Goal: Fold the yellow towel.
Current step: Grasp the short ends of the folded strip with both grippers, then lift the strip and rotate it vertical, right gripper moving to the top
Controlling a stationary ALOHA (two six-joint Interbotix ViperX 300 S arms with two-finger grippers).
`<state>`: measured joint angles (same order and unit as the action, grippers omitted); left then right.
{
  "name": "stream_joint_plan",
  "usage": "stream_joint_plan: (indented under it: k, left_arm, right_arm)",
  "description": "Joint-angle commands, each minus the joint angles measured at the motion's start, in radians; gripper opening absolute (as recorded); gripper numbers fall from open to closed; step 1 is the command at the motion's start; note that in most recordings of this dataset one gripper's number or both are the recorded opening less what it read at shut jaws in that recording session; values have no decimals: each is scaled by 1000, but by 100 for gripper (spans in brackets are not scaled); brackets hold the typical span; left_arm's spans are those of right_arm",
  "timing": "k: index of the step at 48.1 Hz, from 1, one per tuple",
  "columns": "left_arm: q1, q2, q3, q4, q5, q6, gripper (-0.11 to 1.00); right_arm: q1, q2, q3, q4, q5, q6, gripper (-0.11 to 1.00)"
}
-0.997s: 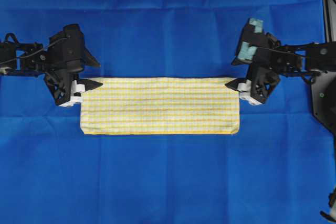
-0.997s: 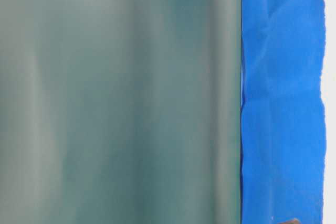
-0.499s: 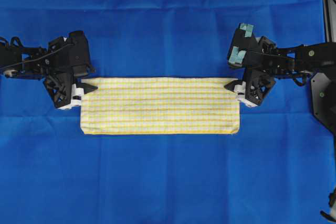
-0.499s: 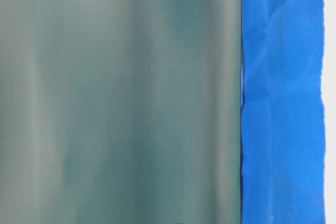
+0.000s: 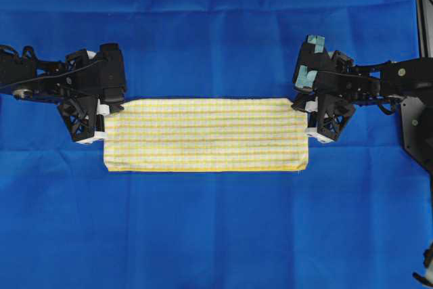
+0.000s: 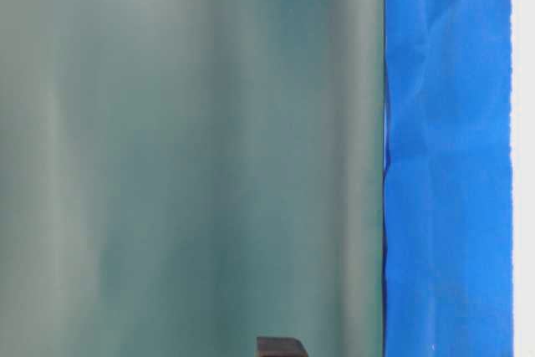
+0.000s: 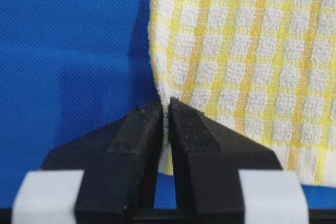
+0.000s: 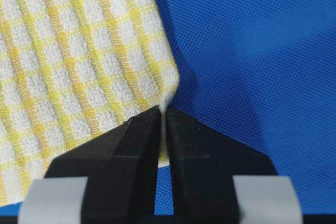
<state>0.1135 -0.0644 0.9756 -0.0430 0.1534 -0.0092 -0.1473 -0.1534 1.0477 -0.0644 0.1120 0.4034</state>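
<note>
Yellow towel (image 5: 206,135) lies flat as a long strip mid-table on the blue cloth (image 5: 216,32), both grippers' fingers pinching its far corners, left (image 7: 166,115) and right (image 8: 163,111), so lift evenly and keep it taut.

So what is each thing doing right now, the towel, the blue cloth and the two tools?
yellow towel: folded into a long strip, lying flat, pinched at both far corners
left tool: shut on the towel's corner
right tool: shut on the towel's other corner
blue cloth: spread out under everything
</note>
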Motion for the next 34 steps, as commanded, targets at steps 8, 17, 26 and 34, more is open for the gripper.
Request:
stream_joint_plan:
  k: [8,17,26,34]
  left_arm:
    - [3,-98,-74,0,106,-2,2]
    - [3,-183,-117,0,184,-8,2]
    - [3,-261,-150,0,247,-11,2]
    - [3,-339,-166,0,276,-11,2]
  right_arm:
    - [-2,-137,-21,-5,60,0,3]
    - [-6,-268,-37,-31,138,-2,3]
    - [-6,-388,-66,-64,206,0,3]
    - [-6,-459,-86,-94,242,0,3]
